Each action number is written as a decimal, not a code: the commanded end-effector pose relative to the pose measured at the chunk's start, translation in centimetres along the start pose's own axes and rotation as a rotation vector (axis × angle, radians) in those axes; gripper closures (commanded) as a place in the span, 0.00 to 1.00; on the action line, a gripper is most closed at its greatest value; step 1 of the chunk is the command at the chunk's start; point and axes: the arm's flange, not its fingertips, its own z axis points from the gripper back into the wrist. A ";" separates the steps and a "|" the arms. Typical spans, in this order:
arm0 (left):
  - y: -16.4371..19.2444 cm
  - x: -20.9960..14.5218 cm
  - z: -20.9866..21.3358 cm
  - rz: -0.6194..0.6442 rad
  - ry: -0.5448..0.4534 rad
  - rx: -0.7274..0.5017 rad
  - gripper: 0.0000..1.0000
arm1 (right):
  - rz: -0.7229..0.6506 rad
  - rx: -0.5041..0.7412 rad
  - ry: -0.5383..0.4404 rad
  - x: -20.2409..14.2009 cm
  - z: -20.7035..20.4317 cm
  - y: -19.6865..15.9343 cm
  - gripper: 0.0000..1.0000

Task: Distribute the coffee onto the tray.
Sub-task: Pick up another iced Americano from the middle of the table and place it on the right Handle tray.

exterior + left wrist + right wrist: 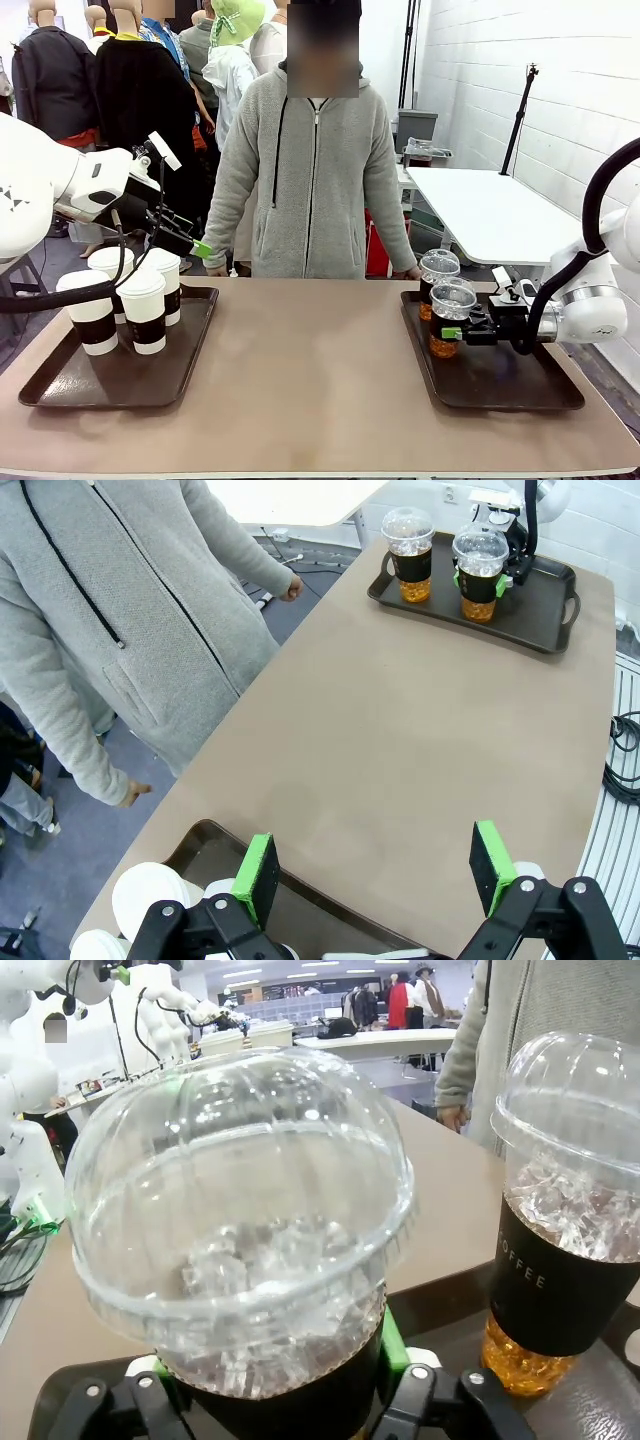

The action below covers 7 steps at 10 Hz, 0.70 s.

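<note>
this looks like a robot lab or test hall, not a café. two white robot arms (45, 190) are mounted at a plain brown-topped table (310, 380) with a person in a grey zip hoodie (315, 170) standing at its far side. behind are a white-painted block wall (520, 60), a black tripod stand (518, 115), a bare white work table (480, 210) and loose cables on the floor (625, 755).

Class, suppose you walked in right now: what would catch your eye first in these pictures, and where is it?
First, the right gripper with its green pads either side of a clear dome-lidded iced coffee on the right tray, a second iced cup just behind. Next, four white lidded cups crowd the left tray, where the left gripper hangs open above. A person in a grey hoodie stands across the table.
</note>
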 end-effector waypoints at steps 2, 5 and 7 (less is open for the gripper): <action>0.2 -0.2 -0.1 0.002 -0.002 -0.010 0.00 | -0.043 0.005 0.026 0.5 0.8 -0.1 0.00; 0.2 -0.2 -0.1 0.002 -0.002 -0.010 0.00 | -0.064 -0.038 0.042 0.2 2.7 0.6 0.00; 0.2 -0.2 -0.1 0.002 -0.002 -0.010 0.00 | -0.085 -0.082 0.053 -0.1 4.7 1.1 0.00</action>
